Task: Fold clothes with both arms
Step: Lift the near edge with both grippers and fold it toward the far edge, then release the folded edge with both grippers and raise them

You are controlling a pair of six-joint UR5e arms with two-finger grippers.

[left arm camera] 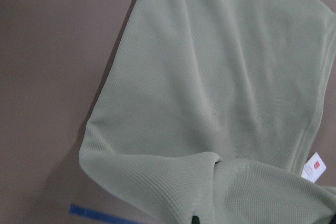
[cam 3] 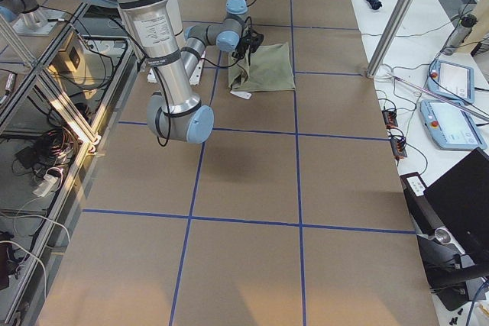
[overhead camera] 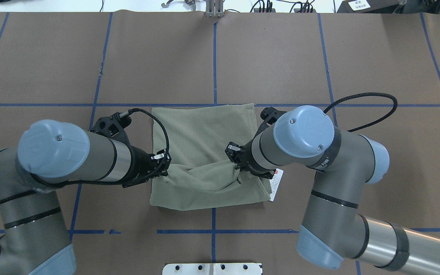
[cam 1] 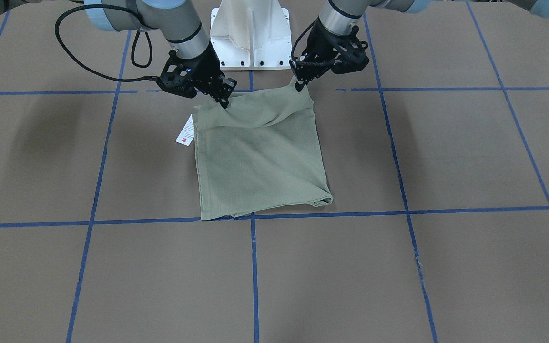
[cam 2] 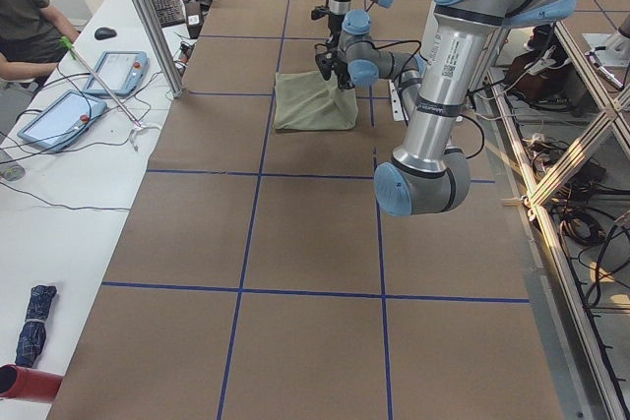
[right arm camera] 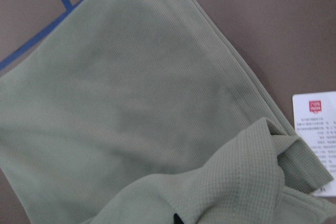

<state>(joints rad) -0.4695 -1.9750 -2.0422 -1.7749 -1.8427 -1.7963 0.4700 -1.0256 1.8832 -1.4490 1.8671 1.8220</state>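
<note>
A brown paper-covered table (overhead camera: 319, 57) marked with blue tape lines (overhead camera: 215, 61) holds an olive-green knit shirt (overhead camera: 204, 141), already folded into a rough rectangle at the centre, just in front of the robot. On the left, the left gripper (cam 1: 299, 86) is closed on the shirt's near left corner and holds it raised off the table. Between the two grips, the near edge sags and wrinkles, while the far part lies flat. On the right, the right gripper (cam 1: 225, 102) is clamped on the near right corner, where the fabric bunches. Just beyond it, a white hang tag (overhead camera: 276, 184) with a red mark lies on the table beside the shirt's edge. The shirt looks light, soft and limp, its waffle texture likely easy to grip. The corners look like the best hold, pinching every layer so that none slides loose.
</note>
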